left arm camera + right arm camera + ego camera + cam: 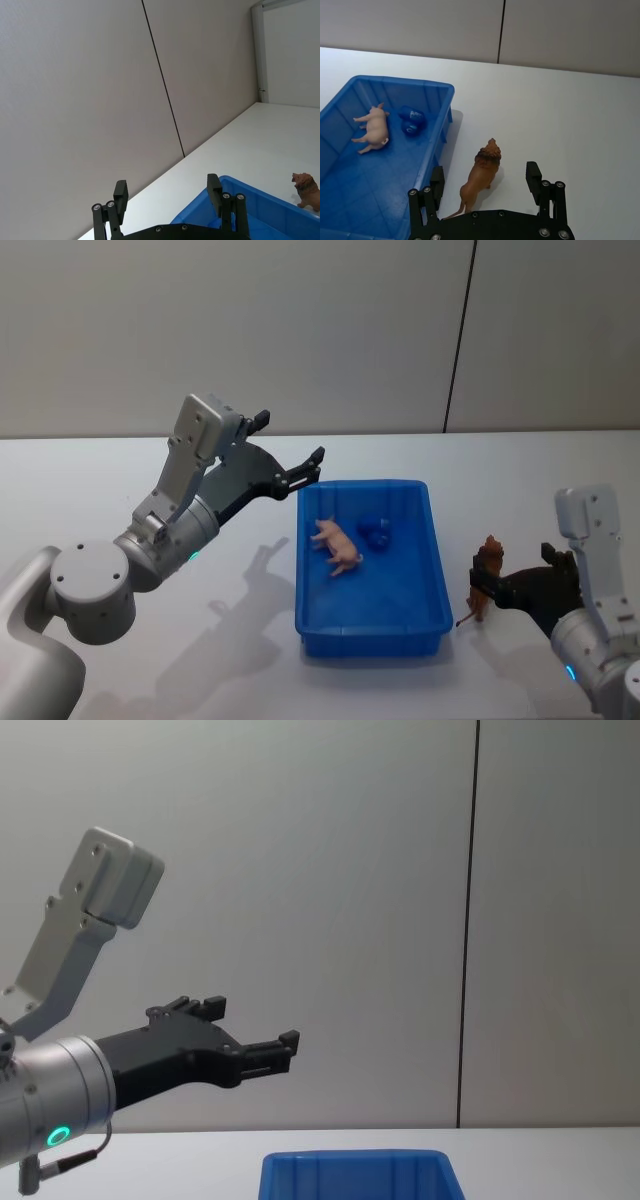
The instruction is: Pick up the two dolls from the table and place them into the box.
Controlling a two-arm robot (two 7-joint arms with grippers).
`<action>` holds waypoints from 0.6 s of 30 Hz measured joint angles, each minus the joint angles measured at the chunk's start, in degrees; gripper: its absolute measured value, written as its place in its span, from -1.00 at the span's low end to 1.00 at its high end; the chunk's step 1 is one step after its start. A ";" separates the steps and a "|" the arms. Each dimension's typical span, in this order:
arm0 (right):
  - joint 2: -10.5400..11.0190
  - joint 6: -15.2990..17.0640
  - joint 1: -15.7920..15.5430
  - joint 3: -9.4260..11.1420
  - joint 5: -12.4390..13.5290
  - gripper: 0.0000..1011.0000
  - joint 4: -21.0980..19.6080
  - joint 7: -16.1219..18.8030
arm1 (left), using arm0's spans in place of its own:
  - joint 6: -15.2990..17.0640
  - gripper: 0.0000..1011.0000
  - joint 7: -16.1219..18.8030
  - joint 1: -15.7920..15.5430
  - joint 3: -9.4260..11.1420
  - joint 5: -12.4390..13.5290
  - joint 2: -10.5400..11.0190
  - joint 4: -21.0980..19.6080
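A pink pig doll (pixel 336 543) (pixel 372 130) lies on its side inside the blue box (pixel 438 570) (pixel 400 80) (pixel 350 1165). A brown lion doll (pixel 487 568) (pixel 482 175) (pixel 307 190) stands on the white table (pixel 560 470) just right of the box. My right gripper (pixel 508 575) (pixel 485 177) is open, and its fingers flank the lion's hindquarters with a gap on each side. High over the box's far left corner, my left gripper (pixel 290 438) (pixel 167 189) (pixel 252 1025) hangs open with nothing between its fingers.
A small dark blue object (pixel 376 532) (pixel 411 121) lies in the box beside the pig. White tabletop stretches left of the box and behind it, up to a grey wall.
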 joint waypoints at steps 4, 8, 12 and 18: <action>-0.40 0.01 0.00 0.20 0.47 0.98 0.88 -0.79 | 0.00 0.98 0.00 0.00 0.00 0.00 0.00 0.00; -0.83 -0.19 0.28 0.39 0.82 0.98 1.87 -1.26 | 0.00 0.98 0.00 0.00 0.00 0.00 0.00 0.00; -1.41 -0.51 0.86 0.63 1.26 0.98 3.33 -1.88 | 0.00 0.98 0.00 0.00 0.00 0.00 0.00 0.00; -2.21 -1.05 1.84 1.00 1.97 0.98 5.56 -2.63 | 0.00 0.98 0.00 0.00 0.00 0.00 0.00 0.00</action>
